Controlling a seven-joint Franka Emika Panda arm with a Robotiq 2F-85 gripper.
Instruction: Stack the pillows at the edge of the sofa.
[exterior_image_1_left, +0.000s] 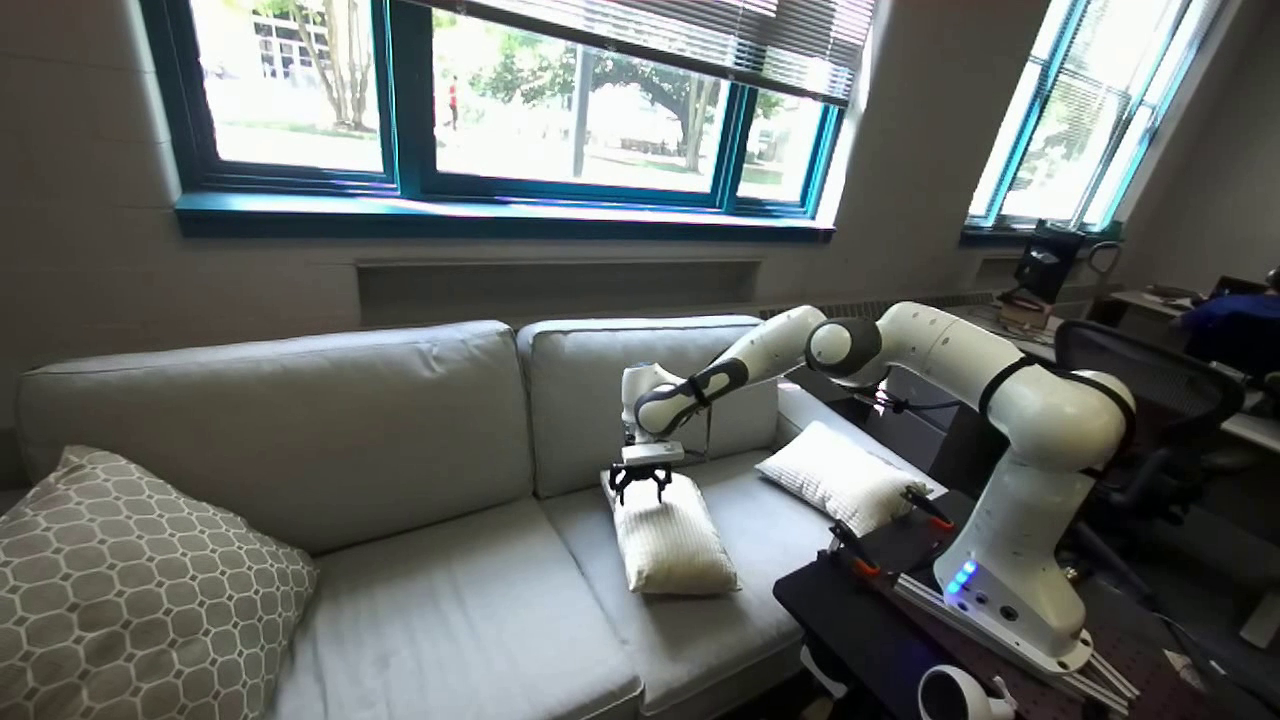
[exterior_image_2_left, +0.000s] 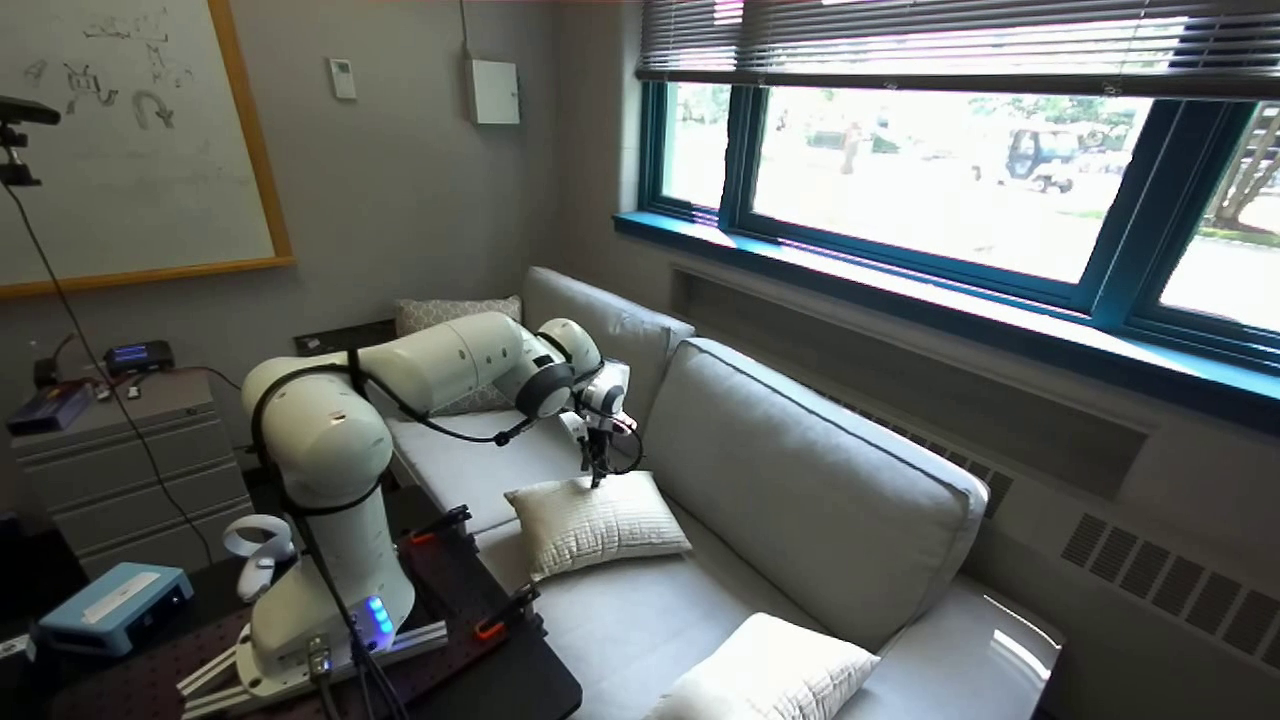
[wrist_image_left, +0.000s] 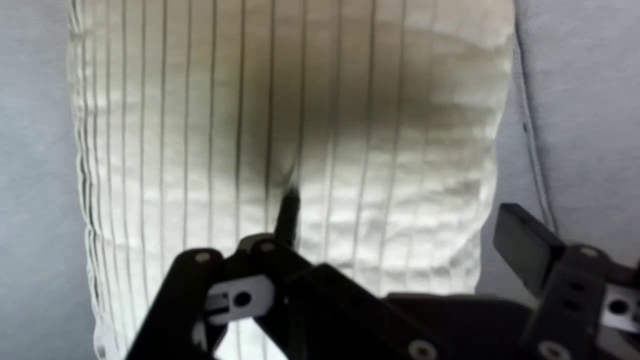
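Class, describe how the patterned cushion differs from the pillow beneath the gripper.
The patterned cushion is grey-beige with a pale lattice; the pillow is cream and ribbed. The cushion leans, propped up; the pillow lies flat. The cushion looks larger than the pillow. Both rest on the sofa.

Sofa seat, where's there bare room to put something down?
Widest on the sofa seat, between the patterned cushion and the white pillow under the end effector. A narrower patch separates that pillow from the other white pillow. Crowded: right around the end effector.

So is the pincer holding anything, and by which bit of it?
Nothing is held: the pincer is open over one white pillow, its fingers spread wide apart.
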